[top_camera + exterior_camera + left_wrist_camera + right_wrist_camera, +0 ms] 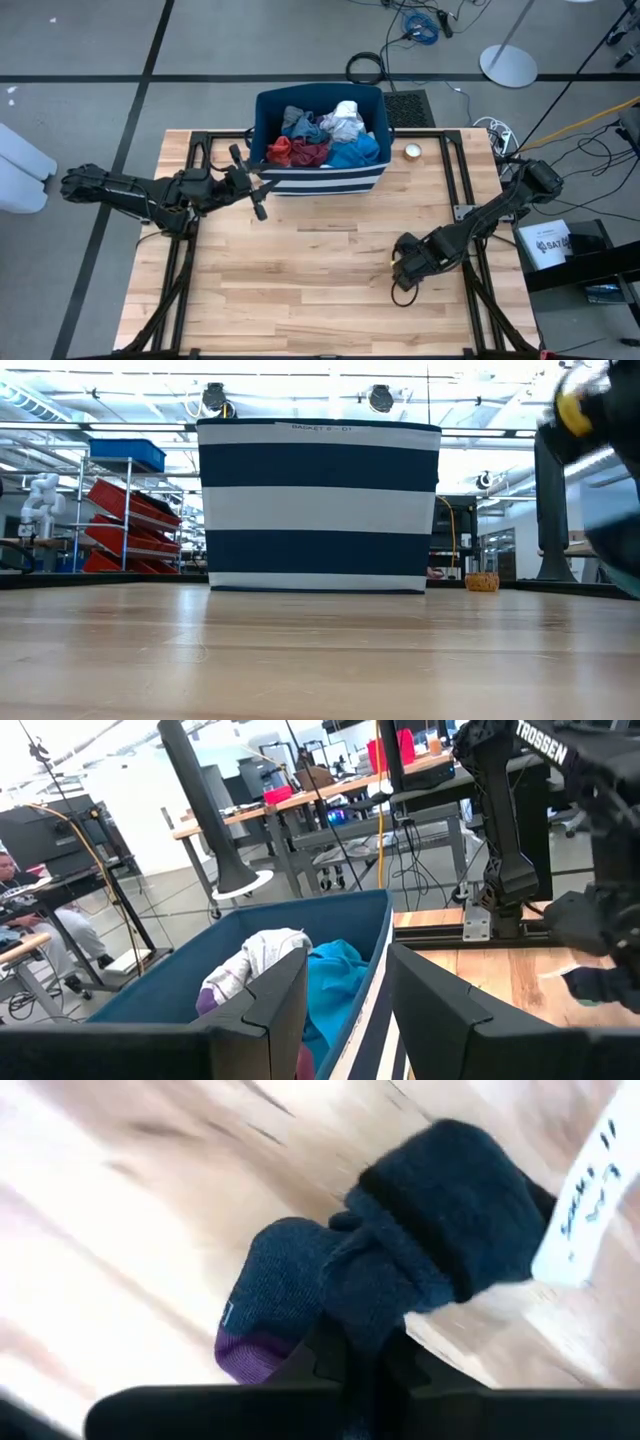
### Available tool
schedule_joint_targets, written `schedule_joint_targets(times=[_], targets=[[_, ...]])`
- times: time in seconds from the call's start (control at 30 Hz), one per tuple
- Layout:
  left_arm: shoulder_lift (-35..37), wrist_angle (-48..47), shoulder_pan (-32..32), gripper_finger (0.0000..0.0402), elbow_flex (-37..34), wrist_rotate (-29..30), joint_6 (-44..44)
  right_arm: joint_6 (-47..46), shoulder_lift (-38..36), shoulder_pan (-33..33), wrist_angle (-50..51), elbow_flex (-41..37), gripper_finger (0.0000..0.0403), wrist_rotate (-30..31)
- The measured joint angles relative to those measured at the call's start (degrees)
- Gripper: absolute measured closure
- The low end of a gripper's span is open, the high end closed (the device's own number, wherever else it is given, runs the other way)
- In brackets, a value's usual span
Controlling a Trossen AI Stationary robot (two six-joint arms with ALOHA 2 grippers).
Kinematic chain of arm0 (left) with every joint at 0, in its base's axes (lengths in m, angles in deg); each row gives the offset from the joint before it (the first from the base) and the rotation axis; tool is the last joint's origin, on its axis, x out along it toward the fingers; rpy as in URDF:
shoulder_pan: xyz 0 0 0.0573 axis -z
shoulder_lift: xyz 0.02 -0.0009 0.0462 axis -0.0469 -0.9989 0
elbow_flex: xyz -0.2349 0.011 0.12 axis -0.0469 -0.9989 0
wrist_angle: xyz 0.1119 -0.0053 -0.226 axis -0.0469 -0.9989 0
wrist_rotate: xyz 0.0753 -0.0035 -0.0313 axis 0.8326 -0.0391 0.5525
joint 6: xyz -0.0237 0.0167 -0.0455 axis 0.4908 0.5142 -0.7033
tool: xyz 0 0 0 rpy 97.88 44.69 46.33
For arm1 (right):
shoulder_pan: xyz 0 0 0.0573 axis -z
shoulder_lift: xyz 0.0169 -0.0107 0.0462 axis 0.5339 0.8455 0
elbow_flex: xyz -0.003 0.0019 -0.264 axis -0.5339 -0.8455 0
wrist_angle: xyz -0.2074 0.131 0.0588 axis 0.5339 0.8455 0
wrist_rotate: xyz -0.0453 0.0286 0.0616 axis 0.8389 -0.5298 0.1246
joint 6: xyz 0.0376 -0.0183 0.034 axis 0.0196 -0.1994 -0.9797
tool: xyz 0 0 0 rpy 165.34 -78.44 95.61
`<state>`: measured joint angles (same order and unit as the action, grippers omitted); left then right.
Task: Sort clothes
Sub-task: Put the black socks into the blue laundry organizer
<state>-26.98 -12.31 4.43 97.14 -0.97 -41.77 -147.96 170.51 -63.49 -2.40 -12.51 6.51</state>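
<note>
Clothes (325,140) fill the striped bin (320,182); the right wrist view shows a dark sock (400,1260) clenched in right gripper (365,1355) jaws; left gripper (345,1010) jaws are parted.

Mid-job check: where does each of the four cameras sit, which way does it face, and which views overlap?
High: overhead, straight down; table, both arms, bin.
Low: tabletop height, level toward the bin; blurred arm at right.
Left wrist: past open left gripper at clothes in bin.
Right wrist: right gripper shut on dark sock.
Shared: bin, in high, low, left wrist.
</note>
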Motion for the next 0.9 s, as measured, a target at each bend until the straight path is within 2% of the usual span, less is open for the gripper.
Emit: schedule_joint_targets(times=[0.33,0.9], targets=[[0.0,1.57,0.0,0.0253,0.0,0.0,0.27,14.06,-0.09,3.81,5.13,15.91,0.04,10.04],[0.0,1.58,0.0,0.0253,0.0,0.0,1.64,41.81,-0.11,18.51,7.25,33.05,0.04,10.21]])
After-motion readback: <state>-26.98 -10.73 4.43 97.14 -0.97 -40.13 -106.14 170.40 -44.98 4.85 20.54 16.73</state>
